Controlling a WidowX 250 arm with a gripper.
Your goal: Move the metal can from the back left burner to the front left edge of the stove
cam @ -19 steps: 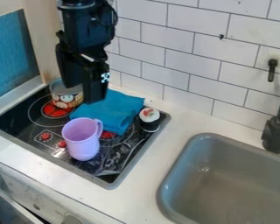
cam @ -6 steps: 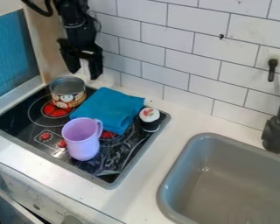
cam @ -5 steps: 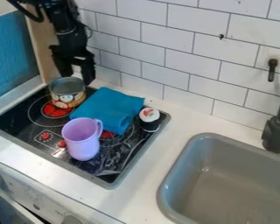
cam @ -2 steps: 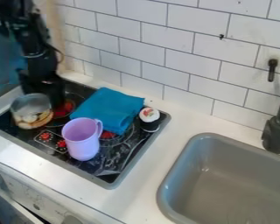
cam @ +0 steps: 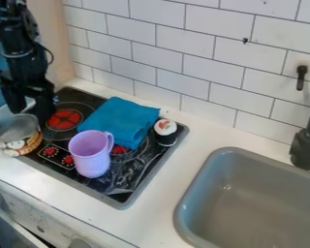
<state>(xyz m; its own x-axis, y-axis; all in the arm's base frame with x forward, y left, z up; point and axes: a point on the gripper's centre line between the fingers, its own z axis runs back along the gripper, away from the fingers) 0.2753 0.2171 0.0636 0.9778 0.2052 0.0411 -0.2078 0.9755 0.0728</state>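
Camera view, far left: patterned can point(cam: 20, 143) upright at the stove's point(cam: 119, 202) left corner, its left side near the picture's edge.
Gripper point(cam: 30, 115): just behind the can, fingers spread apart, seemingly nothing held.
Burner point(cam: 64, 120): red-centred, right of the can.
Mug point(cam: 89, 156): purple, upright, in front of the folded blue towel point(cam: 120, 120).
Cupcake point(cam: 165, 130): dark with a white top, right of the towel.
Step in hand: apparently letting go of the can and backing away.
Next move: seems to call for care with the rim, so the can does not tip.
Hard to make out: fingertips behind the rim, any contact, and the can's contents.
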